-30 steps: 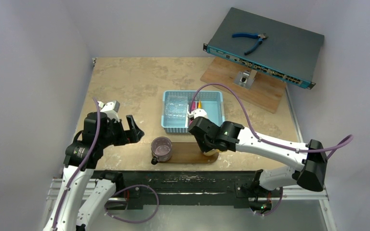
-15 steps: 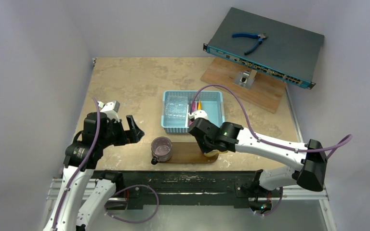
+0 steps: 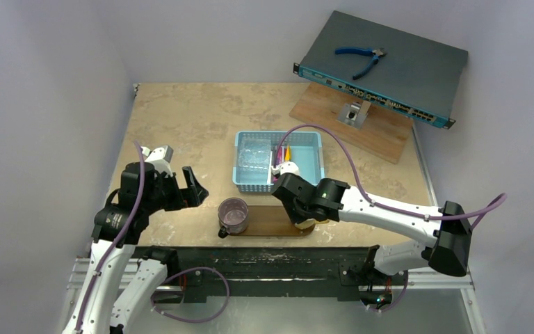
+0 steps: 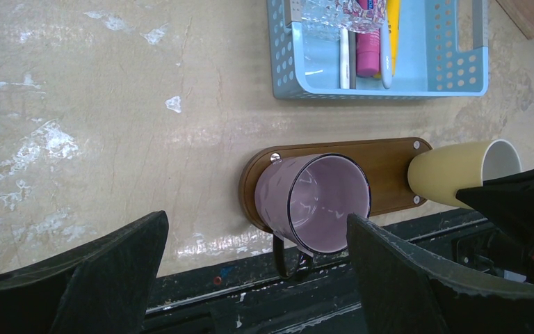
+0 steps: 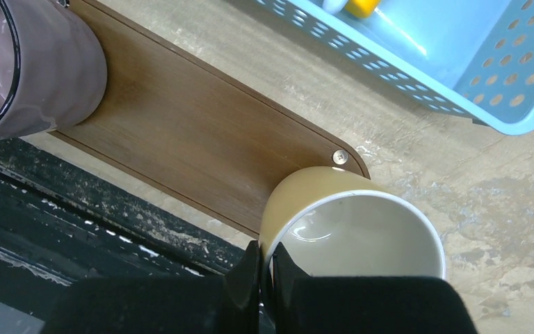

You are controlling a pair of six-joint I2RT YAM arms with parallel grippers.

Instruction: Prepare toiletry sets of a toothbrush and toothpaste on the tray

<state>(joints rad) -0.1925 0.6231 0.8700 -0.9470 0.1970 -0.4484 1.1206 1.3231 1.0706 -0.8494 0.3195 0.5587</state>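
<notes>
Cream cup [image 5: 348, 229] pinched at rim by right gripper [image 5: 264, 268], 3 o'clock end of tray [image 5: 181, 132]; purple cup [image 5: 35, 69] 9 o'clock end; left gripper [image 4: 256, 226] wide, empty.

BODY | my 2 arms: left arm [image 3: 101, 275] and right arm [image 3: 389, 212], white shells, black joints | dark screw dots along white links | purple cable [image 3: 313, 126] looping over each arm | left fingers [image 4: 111, 268] broad black matte wedges | right fingers [image 5: 247, 282] black, felt-like pads | right shoulder housing black, blocky
</notes>
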